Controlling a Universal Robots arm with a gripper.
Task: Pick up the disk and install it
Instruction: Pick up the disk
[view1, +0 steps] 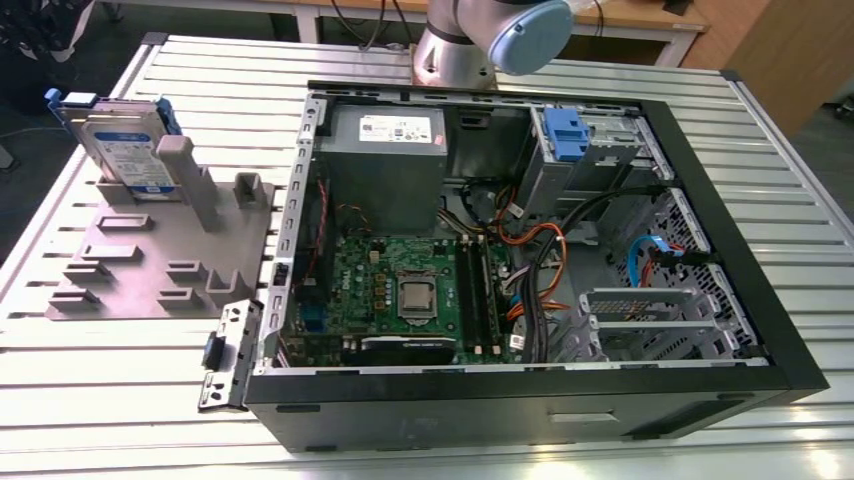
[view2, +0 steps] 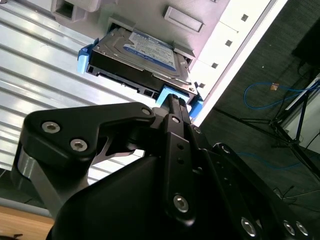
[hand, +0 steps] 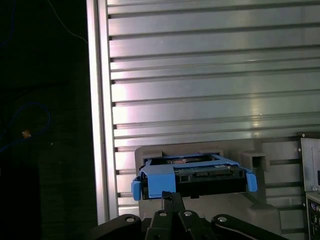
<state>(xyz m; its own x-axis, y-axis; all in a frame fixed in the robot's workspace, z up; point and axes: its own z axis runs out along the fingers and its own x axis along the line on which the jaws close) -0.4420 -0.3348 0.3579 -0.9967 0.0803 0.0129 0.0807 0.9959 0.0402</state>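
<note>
The disk (view1: 120, 140), a silver-grey drive with a white-and-blue label and a blue bracket, stands on edge in a slot of the grey holder plate (view1: 147, 260) at the exterior view's left. Both wrist views show the disk (view2: 140, 50) (hand: 192, 177) just beyond my gripper's black fingers. My gripper (view2: 172, 100) (hand: 170, 196) is shut, its tips pressed together with nothing between them. The tips line up with the disk's blue bracket edge, and I cannot tell whether they touch it.
The open computer case (view1: 747, 240) lies on the slatted metal table (view1: 80, 400), with a grey power-supply box (view1: 387, 150), a motherboard (view1: 400, 290), cables and a drive bay holding a blue latch piece (view1: 567, 135). The arm's base (view1: 487, 40) stands behind the case. The table's edge (hand: 97, 125) runs close beside the holder.
</note>
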